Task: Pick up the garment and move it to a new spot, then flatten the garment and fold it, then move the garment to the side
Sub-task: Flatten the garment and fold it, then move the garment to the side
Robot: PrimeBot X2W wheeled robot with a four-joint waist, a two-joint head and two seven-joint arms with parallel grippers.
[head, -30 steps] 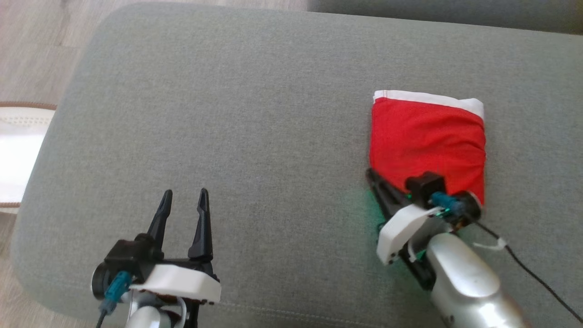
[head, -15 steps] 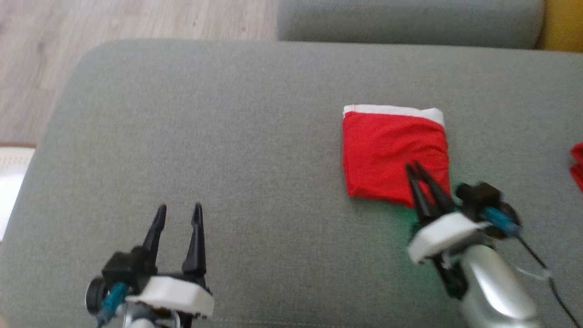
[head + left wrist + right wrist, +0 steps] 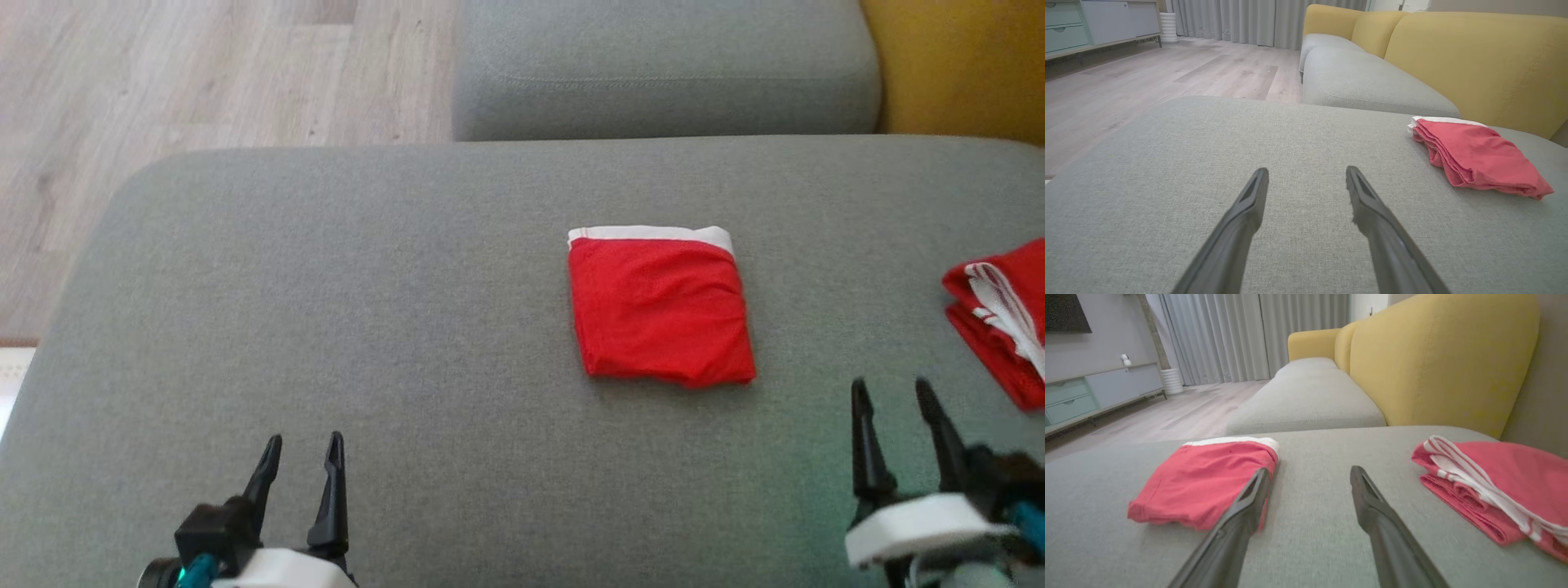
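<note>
On the grey sofa cushion (image 3: 367, 310), right of centre, the folded red garment (image 3: 660, 314) lies flat, white band along its far edge; right gripper (image 3: 890, 384) hovers nearer and to its right, fingers apart, gripping nothing; left gripper (image 3: 304, 439) low at near left, fingers apart too; another red garment (image 3: 996, 327) at the right edge.

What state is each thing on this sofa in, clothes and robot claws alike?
Red garment, folded square, lying flat on the grey cushion, held by nothing.
Striped red garment, folded in layers, lying near the cushion's right side.
Left gripper, open, empty.
Right gripper, open, empty, apart from both garments.
</note>
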